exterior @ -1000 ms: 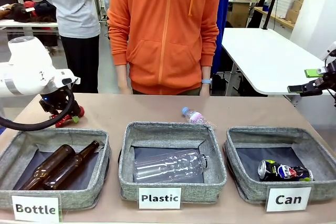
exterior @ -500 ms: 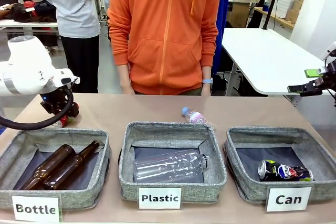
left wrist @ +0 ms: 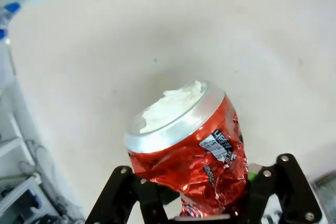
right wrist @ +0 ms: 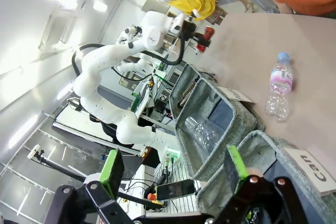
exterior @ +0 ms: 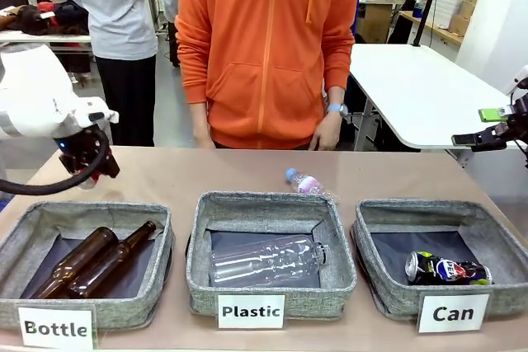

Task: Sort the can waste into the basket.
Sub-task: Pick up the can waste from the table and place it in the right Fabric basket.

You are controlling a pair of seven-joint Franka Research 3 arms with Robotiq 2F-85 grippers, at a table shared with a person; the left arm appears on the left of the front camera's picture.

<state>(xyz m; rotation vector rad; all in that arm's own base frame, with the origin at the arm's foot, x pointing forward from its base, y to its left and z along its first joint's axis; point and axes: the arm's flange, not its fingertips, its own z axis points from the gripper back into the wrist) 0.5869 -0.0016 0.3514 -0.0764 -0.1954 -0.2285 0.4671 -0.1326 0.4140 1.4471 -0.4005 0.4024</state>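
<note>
Lower right, front view: basket (exterior: 394,301) labelled "Can" holds the dark can (exterior: 447,269), so one is done. Left edge, farther back: left gripper (left wrist: 198,191) pinches the crushed red can (left wrist: 184,145) above the tabletop, well apart from the basket. Carry and drop are left. Right edge: right gripper (right wrist: 174,174) spread, empty.

Bright, even indoor light — soft shadows, glare on ceiling lamps, wrist views bent at edges.
</note>
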